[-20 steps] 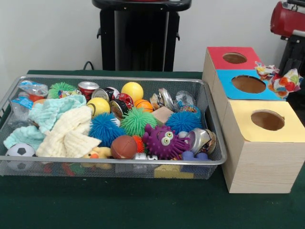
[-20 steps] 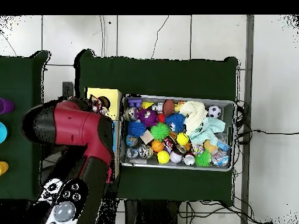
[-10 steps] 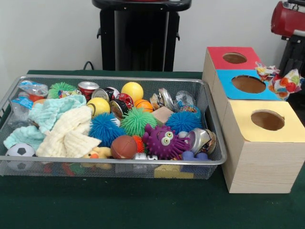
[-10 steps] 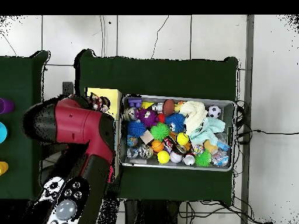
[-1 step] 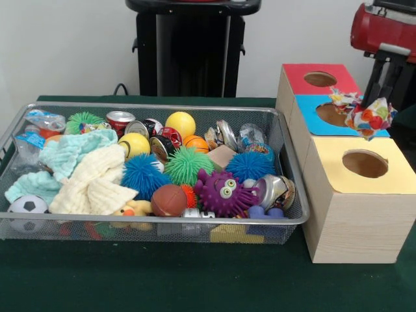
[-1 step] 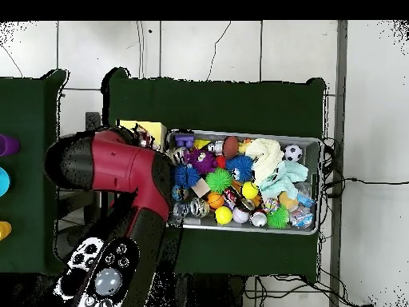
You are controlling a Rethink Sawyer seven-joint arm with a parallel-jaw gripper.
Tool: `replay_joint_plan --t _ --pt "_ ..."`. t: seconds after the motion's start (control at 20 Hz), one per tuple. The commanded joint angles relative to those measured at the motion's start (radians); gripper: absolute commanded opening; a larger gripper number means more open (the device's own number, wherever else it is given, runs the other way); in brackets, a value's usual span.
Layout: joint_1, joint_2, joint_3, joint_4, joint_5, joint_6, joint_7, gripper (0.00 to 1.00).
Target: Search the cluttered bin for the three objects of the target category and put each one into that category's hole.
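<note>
A crinkly colourful plastic bag (image 5: 368,117) hangs in the air over the right part of the blue-topped box, beside its hole (image 5: 336,114). My gripper (image 5: 379,97) comes down from the top right on the red arm and is shut on that bag. In the overhead view the red arm (image 6: 112,166) covers the boxes, and only a bit of the bag (image 6: 144,136) shows at its far edge. The red box's hole (image 5: 320,78) lies behind and the yellow box's hole (image 5: 364,163) in front. More plastic bags (image 5: 43,121) lie in the wire bin (image 5: 156,106).
The bin (image 6: 244,229) is packed with spiky balls, a purple monster toy (image 5: 223,192), smooth balls, crushed cans, cloths (image 5: 91,175) and a soccer ball (image 5: 26,205). The three wooden boxes stand in a row right of the bin on green cloth.
The arm has moved left in the front view, carrying the bag from the blue box's right edge to above its top. The bin's contents have not moved.
</note>
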Motion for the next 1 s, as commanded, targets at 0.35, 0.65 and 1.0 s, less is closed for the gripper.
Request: replay_joint_plan --t 0.35,0.65,1.0 --pt "-0.02 0.098 0.086 -0.008 -0.03 -0.015 0.195 0.0" --pt "0.003 0.125 0.072 -0.01 -0.027 -0.052 0.223 0.0" --pt "0.008 0.126 0.056 -0.019 -0.02 -0.041 0.225 0.0"
